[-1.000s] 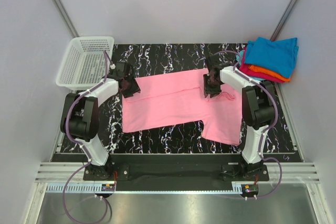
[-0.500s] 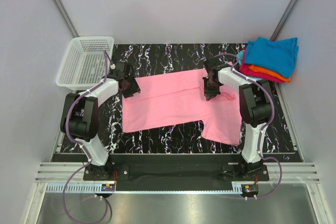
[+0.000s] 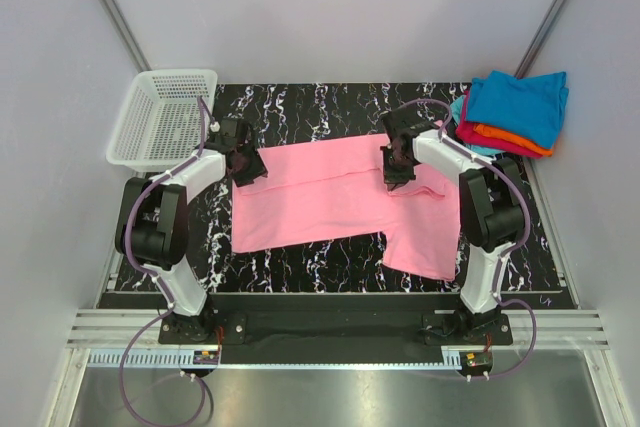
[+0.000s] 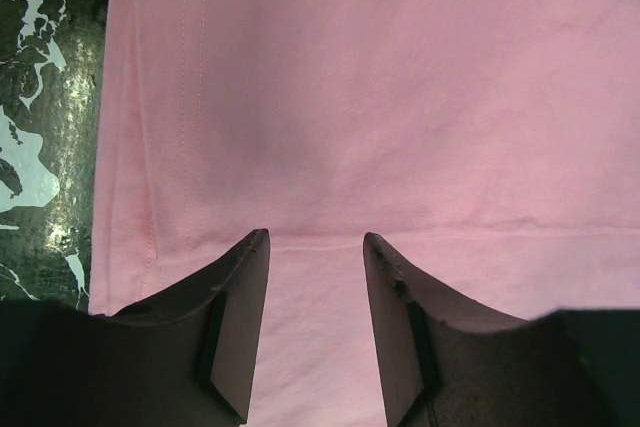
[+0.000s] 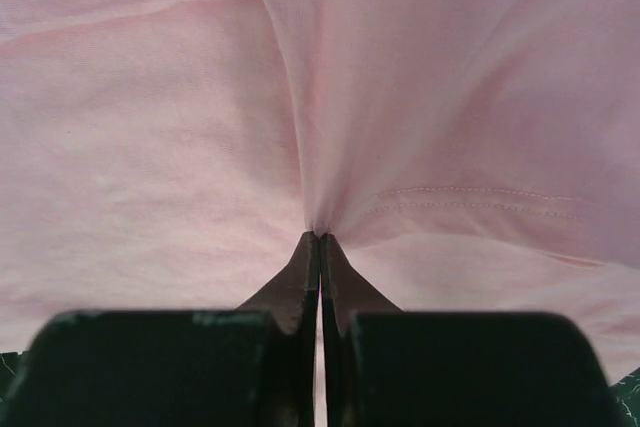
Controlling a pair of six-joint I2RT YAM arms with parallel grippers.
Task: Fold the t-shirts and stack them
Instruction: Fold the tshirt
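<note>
A bright pink t-shirt (image 3: 330, 192) lies spread flat across the black marbled table (image 3: 320, 107). My right gripper (image 3: 393, 169) sits on its right part and is shut, pinching a small raised fold of the pink cloth (image 5: 330, 127) at the fingertips (image 5: 319, 235). My left gripper (image 3: 250, 165) rests at the shirt's left edge. Its fingers (image 4: 245, 287) stand apart over the pink cloth near a stitched hem (image 4: 190, 147), the midpoint (image 4: 315, 239) lying on flat fabric. Folded t-shirts are stacked at the back right: teal-blue (image 3: 520, 102) on top, orange (image 3: 512, 139) and magenta (image 3: 474, 133) below.
A white mesh basket (image 3: 165, 117) stands at the back left corner, just behind the left arm. The folded stack overhangs the table's right rear corner. Grey walls close in at the back and both sides; the arm bases sit at the near edge.
The right gripper has shut on the pink cloth and moved a little left, drawing the shirt's right part and lower corner with it. The left arm has not moved.
</note>
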